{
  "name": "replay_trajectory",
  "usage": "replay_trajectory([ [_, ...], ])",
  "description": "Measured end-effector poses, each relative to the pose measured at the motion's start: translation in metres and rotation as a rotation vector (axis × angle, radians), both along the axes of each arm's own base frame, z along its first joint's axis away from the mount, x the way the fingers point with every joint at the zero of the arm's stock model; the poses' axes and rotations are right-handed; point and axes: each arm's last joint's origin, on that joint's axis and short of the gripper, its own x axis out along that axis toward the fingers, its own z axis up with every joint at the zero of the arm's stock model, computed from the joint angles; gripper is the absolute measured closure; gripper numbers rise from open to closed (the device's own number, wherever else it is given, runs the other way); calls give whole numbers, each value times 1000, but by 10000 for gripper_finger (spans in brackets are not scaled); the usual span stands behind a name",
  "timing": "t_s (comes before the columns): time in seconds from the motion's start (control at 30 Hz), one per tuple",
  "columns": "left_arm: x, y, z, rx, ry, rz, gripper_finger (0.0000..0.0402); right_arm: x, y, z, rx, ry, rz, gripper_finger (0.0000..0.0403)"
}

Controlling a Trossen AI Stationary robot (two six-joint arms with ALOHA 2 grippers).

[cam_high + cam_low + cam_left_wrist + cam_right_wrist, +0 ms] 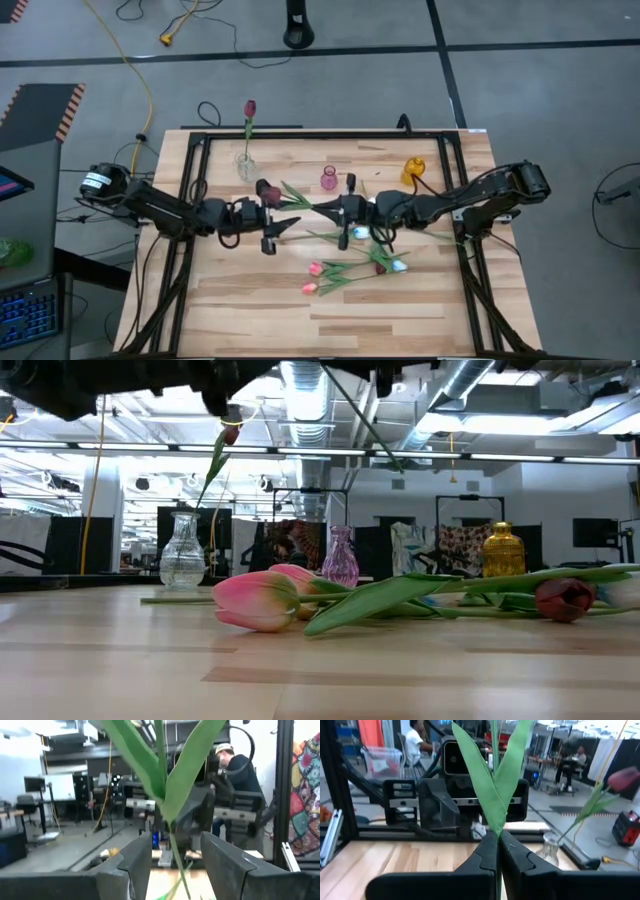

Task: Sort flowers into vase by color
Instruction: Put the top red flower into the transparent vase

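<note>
While both arms meet over the middle of the worktop [250,310], I have one flower [297,195] strung between them: its dark red head sits by the left claw [277,229] and its stem runs across to the right claw [343,218]. The right claw is shut on that stem, pinching it just below where the leaves fork, which is why the leaves stand up straight in front of its wrist camera. The left claw stands open around the stem, fingers [131,865] apart with the stem passing through the gap and touching neither that I can see. I read this as a handover, the left claw taking the grip so the flower can be turned stem-first for a vase.

Below the arms, the loose flowers lie flat on the worktop: two pink ones [314,279] near the front, a dark red one [380,267] and pale ones [398,266] just beside it, stems crossing. They wait there for sorting.

Farther back stand three vases in a row: a clear vase [246,166] already holding one dark red flower [250,108], a pink vase [329,179] and a yellow vase [414,168], both seemingly empty, though I cannot see inside them. Since the clear vase has the red one, I judge the held flower belongs there too.
</note>
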Motion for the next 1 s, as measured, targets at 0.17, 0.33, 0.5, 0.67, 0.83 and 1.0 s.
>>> replay_trajectory([
  [0.17,11,-3,21,62,-8,-4,244,0,0,4,3,-40,24,368],
  [0.33,19,-4,34,76,12,2,244,0,1,5,3,-49,26,367],
  [0.5,22,-5,38,51,22,-2,244,0,1,5,1,-49,26,367],
  [0.67,23,-3,33,1,67,30,244,0,3,7,-15,-70,35,367],
  [0.83,23,-3,32,-13,82,34,244,0,4,8,-17,-79,38,367],
  [1.0,23,-3,35,-12,45,28,244,0,3,7,-18,-72,37,367],
])
